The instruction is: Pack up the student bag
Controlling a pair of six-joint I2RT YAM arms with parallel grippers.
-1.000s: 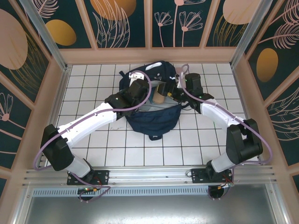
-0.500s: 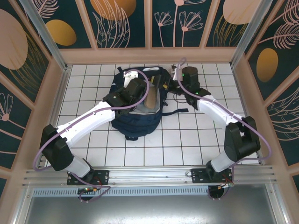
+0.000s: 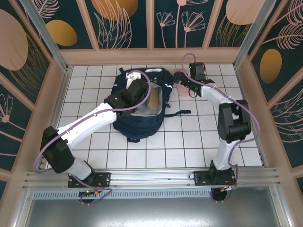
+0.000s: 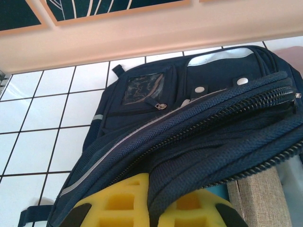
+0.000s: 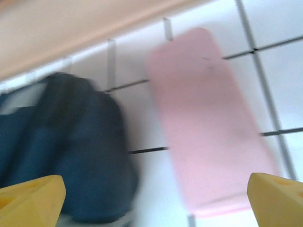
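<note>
bag: large navy-blue fabric backpack (image 3: pixel 142 124), upper centre of top view, lying on white tiled worktop (image 3: pixel 199 142), main zip open
left end effector (image 4: pixel 150 208): pressed together, pinching the backpack's zipped rim fabric, bottom centre of left wrist view
right end effector (image 5: pixel 155 201): spread wide, holding nothing, tips in both lower corners of right wrist view
pink item: flat pink rounded-rectangle object (image 5: pixel 208 127) on the tiles just right of the backpack; blurred, possibly a pouch
inside bag: beige woven-textured item (image 4: pixel 258 201), lower right, under the rim

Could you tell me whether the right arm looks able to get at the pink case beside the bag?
Probably yes: the right arm has its jaws wide open over the pink case, which lies flat on the tiles, apart from the student bag, with nothing between.
</note>
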